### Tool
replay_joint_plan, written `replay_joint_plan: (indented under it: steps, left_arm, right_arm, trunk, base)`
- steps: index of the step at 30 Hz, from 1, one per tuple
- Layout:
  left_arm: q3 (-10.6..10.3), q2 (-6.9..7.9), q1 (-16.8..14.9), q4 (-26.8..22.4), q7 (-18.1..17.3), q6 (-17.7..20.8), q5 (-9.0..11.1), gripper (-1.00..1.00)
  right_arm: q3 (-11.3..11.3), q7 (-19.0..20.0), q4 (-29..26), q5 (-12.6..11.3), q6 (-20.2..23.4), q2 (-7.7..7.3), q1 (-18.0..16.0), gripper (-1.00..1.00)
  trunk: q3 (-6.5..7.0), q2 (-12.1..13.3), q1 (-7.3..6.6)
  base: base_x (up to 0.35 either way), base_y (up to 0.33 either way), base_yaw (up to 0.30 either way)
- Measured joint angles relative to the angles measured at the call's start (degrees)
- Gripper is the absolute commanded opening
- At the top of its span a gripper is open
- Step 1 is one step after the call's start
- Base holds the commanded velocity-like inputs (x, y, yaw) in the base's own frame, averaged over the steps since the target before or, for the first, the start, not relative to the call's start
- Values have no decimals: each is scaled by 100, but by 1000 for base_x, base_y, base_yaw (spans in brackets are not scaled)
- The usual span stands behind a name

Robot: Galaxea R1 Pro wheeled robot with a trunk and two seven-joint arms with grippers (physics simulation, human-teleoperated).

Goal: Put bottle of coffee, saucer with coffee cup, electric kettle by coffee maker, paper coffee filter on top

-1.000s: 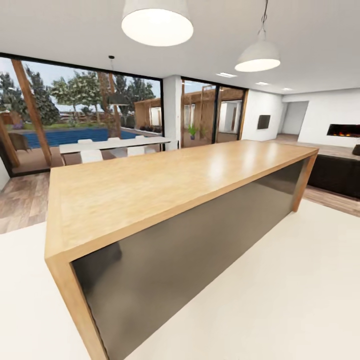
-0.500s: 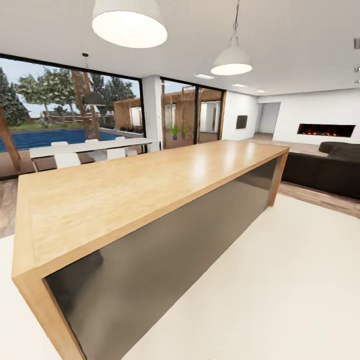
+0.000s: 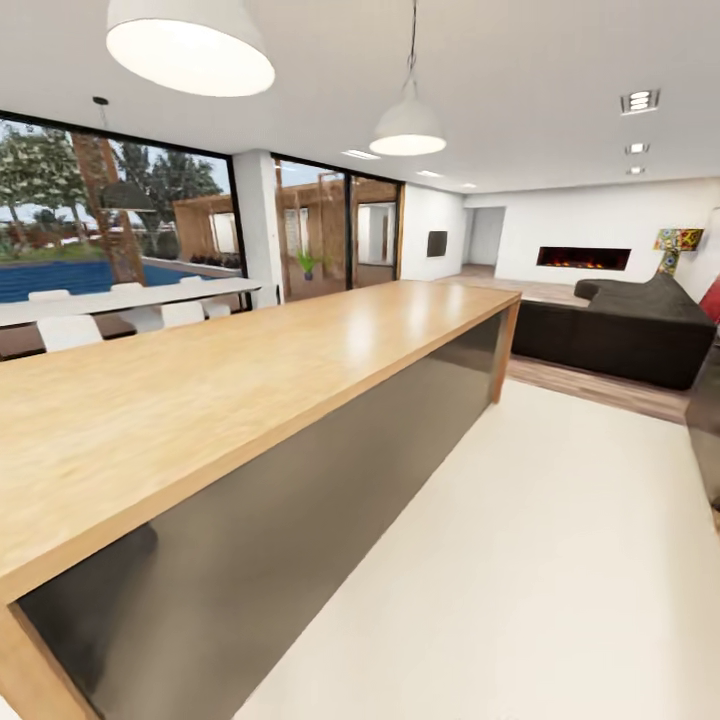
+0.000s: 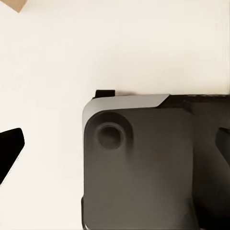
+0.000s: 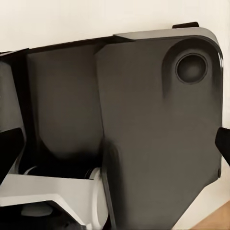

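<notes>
In the left wrist view, my left gripper is open, its dark fingertips spread wide with nothing between them. Below it lie the robot's dark grey base and pale floor. My right gripper is open too and holds nothing, and it hangs over the same dark base. The head view looks across a long wooden kitchen island with a bare top.
The island has a dark front panel and runs from near left to mid-room. Pale floor stretches along its right side. A dark sofa sits at the right, a fireplace behind it, and a dining table with white chairs by the glass wall.
The whole head view has slid left, so the camera has turned right. More of the sofa and a dark edge at far right have come into view. Both grippers' earlier state is not given.
</notes>
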Motion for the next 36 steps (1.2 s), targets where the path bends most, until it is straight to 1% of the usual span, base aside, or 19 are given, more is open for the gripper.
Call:
replay_joint_plan:
  steps: [36]
  left_arm:
    - [0, -6, 0, 23, 0, -44, -1, 100]
  right_arm:
    - [5, 2, 1, 0, 0, 0, 0, 100]
  trunk:
    - [648, 1446, -792]
  base:
    - [0, 0, -282]
